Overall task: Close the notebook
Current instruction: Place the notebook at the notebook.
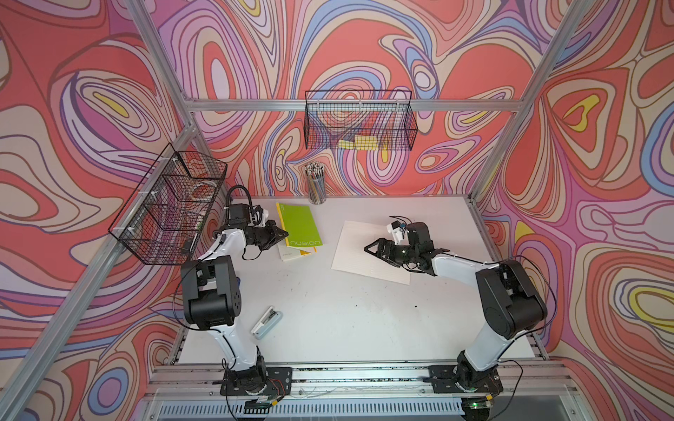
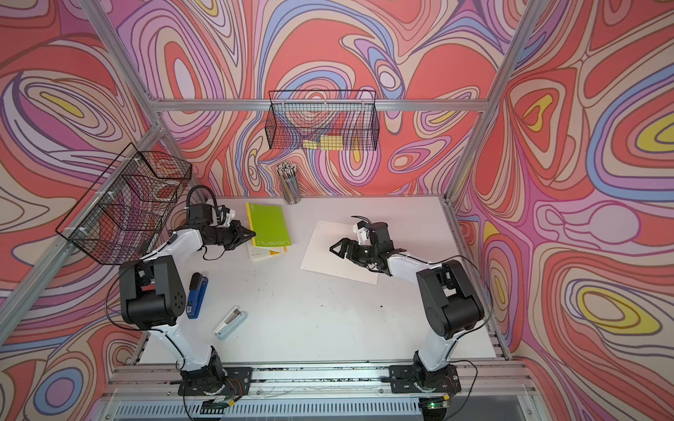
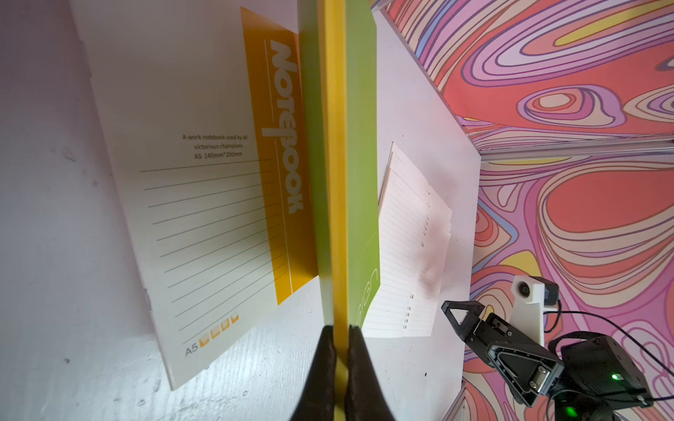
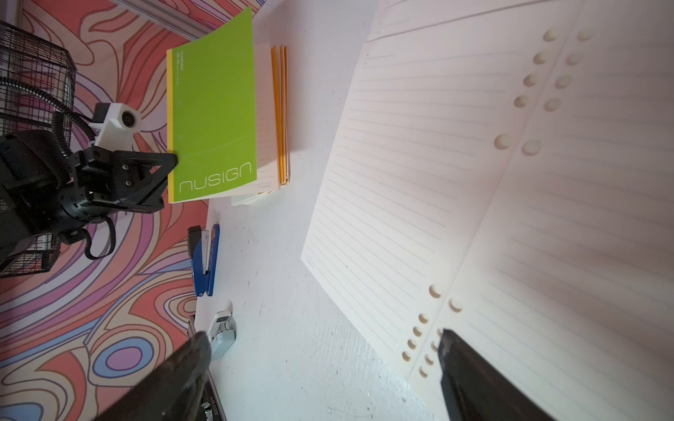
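We see the green notebook (image 1: 297,224) at the far left of the white worktop (image 1: 346,320). Its cover, with the word "nusign", faces up in both top views. Our left jaws are pinched tight on its yellow spine (image 3: 337,182). In the left wrist view the spine runs straight out from between the two black tips. The side that we hold looks lifted well off the worktop. We cannot tell if the pages inside lie fully shut.

The green notebook rests partly on a second notebook (image 3: 189,218), white with an orange band. That one lies flat under it and sticks out at the near end.

Our right jaws stand wide apart, with nothing between them. They hover over an open lined notebook (image 1: 355,233) with punched holes, well apart from the green notebook.

A blue stapler (image 2: 197,295) and a pale stapler (image 1: 266,322) lie on the near left part of the worktop, close to the left arm (image 1: 233,240). A cup of pencils (image 1: 316,186) stands at the back edge, near the far end of the green notebook.
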Robot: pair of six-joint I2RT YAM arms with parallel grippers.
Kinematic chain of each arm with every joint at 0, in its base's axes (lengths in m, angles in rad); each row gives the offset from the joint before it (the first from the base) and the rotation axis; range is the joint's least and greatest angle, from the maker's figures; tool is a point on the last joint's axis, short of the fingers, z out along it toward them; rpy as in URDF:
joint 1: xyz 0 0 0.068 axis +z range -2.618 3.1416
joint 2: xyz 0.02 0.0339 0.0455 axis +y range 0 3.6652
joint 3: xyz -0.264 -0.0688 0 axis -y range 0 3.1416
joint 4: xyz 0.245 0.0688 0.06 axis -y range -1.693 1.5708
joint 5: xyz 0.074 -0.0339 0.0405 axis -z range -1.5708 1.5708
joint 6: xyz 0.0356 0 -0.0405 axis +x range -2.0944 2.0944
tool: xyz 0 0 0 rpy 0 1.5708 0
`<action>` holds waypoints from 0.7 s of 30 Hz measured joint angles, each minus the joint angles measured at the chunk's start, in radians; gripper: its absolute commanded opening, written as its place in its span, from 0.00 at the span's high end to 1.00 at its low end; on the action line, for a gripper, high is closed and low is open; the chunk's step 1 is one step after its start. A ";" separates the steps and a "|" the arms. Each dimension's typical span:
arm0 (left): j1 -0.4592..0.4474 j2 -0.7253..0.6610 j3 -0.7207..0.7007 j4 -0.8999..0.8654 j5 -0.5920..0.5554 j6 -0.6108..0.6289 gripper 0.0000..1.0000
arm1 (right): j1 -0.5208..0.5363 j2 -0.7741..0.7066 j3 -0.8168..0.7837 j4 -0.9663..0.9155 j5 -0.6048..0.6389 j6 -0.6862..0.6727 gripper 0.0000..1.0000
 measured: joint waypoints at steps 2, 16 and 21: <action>0.003 0.014 0.001 -0.002 -0.011 0.007 1.00 | 0.000 0.000 0.000 0.000 -0.002 0.000 0.02; 0.008 0.070 0.005 -0.019 -0.109 0.045 1.00 | 0.000 0.000 0.000 0.002 -0.004 0.000 0.02; 0.008 0.082 0.018 -0.045 -0.152 0.062 1.00 | 0.000 0.000 0.000 0.007 -0.005 0.003 0.02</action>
